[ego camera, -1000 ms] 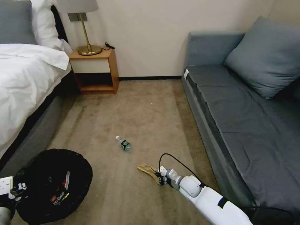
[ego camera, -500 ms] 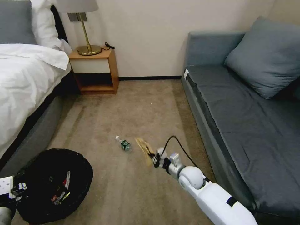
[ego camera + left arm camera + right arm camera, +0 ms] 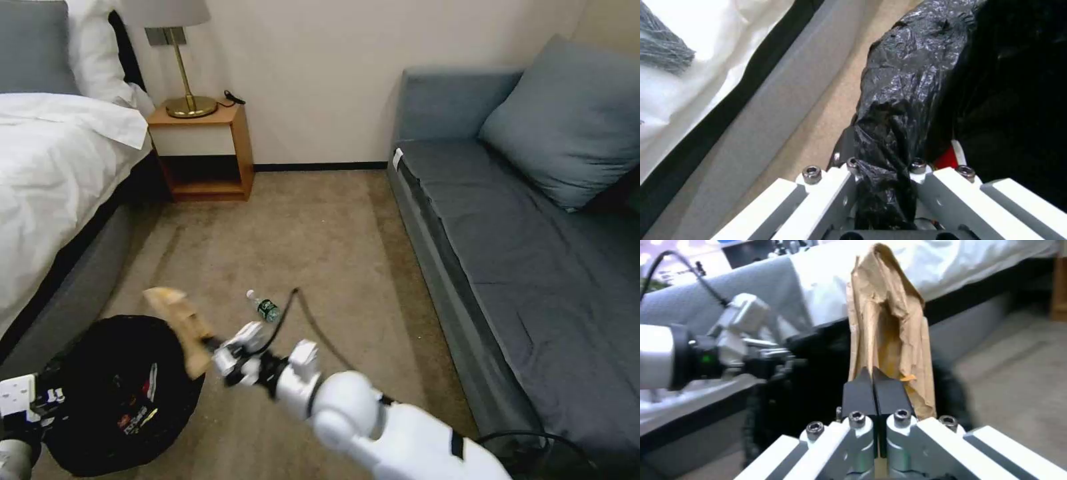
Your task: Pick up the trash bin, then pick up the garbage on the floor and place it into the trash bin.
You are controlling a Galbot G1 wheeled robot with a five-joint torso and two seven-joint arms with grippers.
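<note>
The trash bin (image 3: 100, 360), lined with a crinkly black bag, sits low at my left. My left gripper (image 3: 48, 399) is shut on its left rim, and the left wrist view shows the fingers (image 3: 849, 173) pinching the black bag (image 3: 907, 83). My right gripper (image 3: 215, 347) is shut on the crumpled tan paper bag (image 3: 179, 320), holding it in the air at the bin's right rim. The right wrist view shows the paper bag (image 3: 889, 323) standing up from the closed pads (image 3: 858, 393). A red-white packet (image 3: 143, 400) lies inside the bin. A small clear bottle (image 3: 265, 308) lies on the carpet.
A bed (image 3: 53, 173) with white sheets runs along the left. A wooden nightstand (image 3: 203, 150) with a brass lamp stands at the far wall. A grey sofa (image 3: 520, 220) lines the right side. Open carpet (image 3: 300, 233) lies between them.
My right arm has lifted the paper bag off the carpet and swung it left, from near the sofa to the bin's right rim. The bin and left gripper have barely moved.
</note>
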